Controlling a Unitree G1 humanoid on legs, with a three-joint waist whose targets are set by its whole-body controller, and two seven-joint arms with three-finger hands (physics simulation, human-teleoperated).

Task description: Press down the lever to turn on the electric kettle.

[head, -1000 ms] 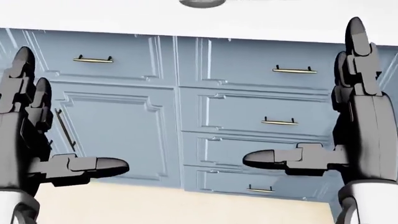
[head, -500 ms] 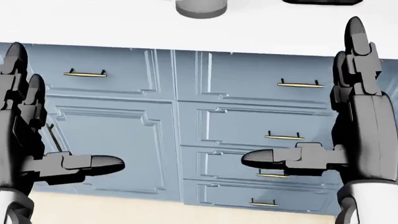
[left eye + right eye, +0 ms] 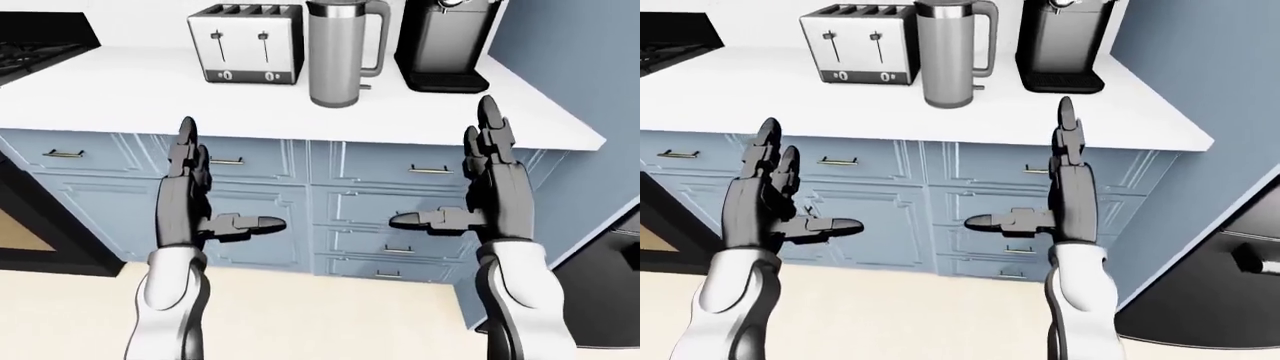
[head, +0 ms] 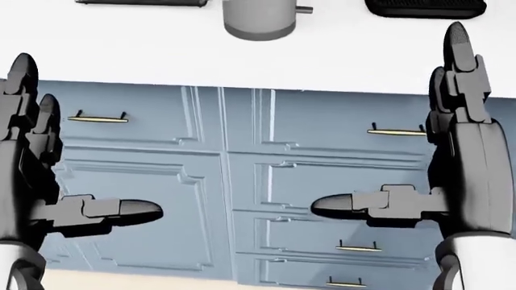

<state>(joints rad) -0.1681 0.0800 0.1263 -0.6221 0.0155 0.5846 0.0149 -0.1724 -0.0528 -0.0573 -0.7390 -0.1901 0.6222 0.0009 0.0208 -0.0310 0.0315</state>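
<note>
Below the worktop edge, both hands are raised in front of the blue cabinet fronts. Left hand [image 3: 190, 202]: fingers straight up, thumb out sideways, spread wide, holding nothing. Right hand [image 3: 495, 191]: same pose, wide, empty, fingertips reaching level with the worktop [image 3: 150, 97] lip.

Electric kettle [image 3: 340, 52] stands on the worktop above and between the hands, well apart from both. Brushed-metal cylinder, slightly tapered, loop handle on the view's right side. Lever not resolved; a small stub at the base below the handle may be it, cannot confirm. Toaster [image 3: 246, 43] just beside it at left: boxy, polished metal, four slots. Coffee machine [image 3: 440, 45] at right: matte black, blocky.

Judged risks:
- Kettle sits tight between its neighbours; a spread hand coming in could knock the toaster or coffee machine.
- Pressing off-centre or on the handle could tip or slide the smooth-based kettle on the glossy white worktop.
- Hands are low; rising too near could catch the worktop lip.

Cabinet drawers [image 4: 322, 181]: panelled, thin brass pulls.
</note>
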